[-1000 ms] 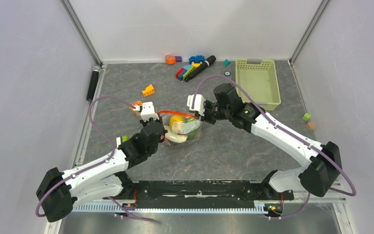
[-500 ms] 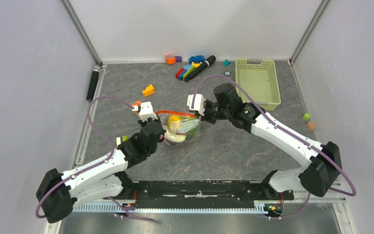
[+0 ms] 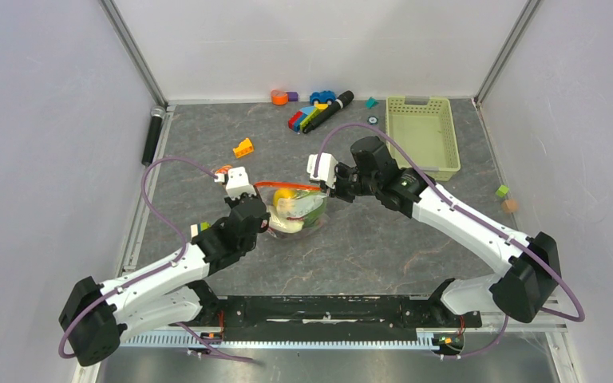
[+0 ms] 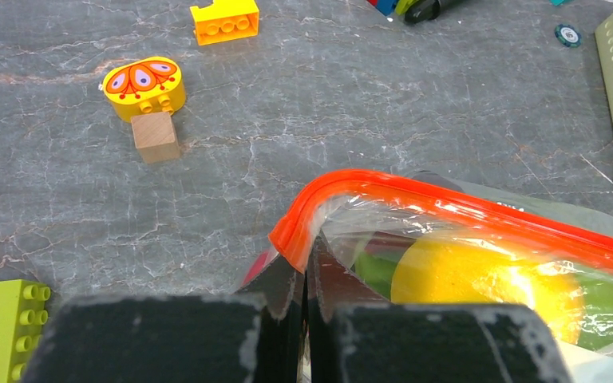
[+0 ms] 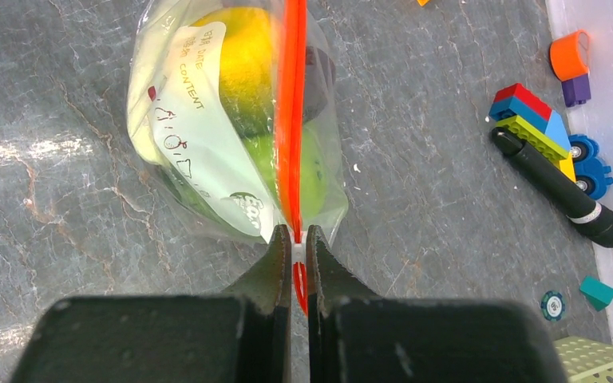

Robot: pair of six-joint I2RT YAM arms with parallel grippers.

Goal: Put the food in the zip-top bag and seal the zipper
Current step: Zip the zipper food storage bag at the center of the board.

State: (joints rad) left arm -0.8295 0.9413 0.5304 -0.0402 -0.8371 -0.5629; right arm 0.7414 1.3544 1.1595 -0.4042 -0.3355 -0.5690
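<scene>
The clear zip-top bag (image 3: 297, 212) sits mid-table with food inside: a yellow fruit (image 4: 463, 279), green fruit (image 5: 307, 171) and pale pieces. Its red-orange zipper (image 5: 291, 112) runs along the top edge between both grippers. My left gripper (image 4: 305, 263) is shut on the bag's left corner, just below the zipper's end (image 4: 295, 235). My right gripper (image 5: 296, 243) is shut on the zipper's right end, with the small white slider tab (image 5: 297, 254) between its fingertips. In the top view the left gripper (image 3: 265, 220) and right gripper (image 3: 332, 190) flank the bag.
A pale green basket (image 3: 423, 134) stands back right. Coloured blocks, a toy car and a black microphone (image 3: 327, 110) lie at the back. A yellow block (image 4: 225, 19), a butterfly block (image 4: 142, 80) and a wooden cube (image 4: 156, 136) lie left. Small cubes (image 3: 506, 198) sit far right.
The left gripper and the bag's left corner have shifted slightly up and left, drawing the zipper straighter. The right arm has barely moved.
</scene>
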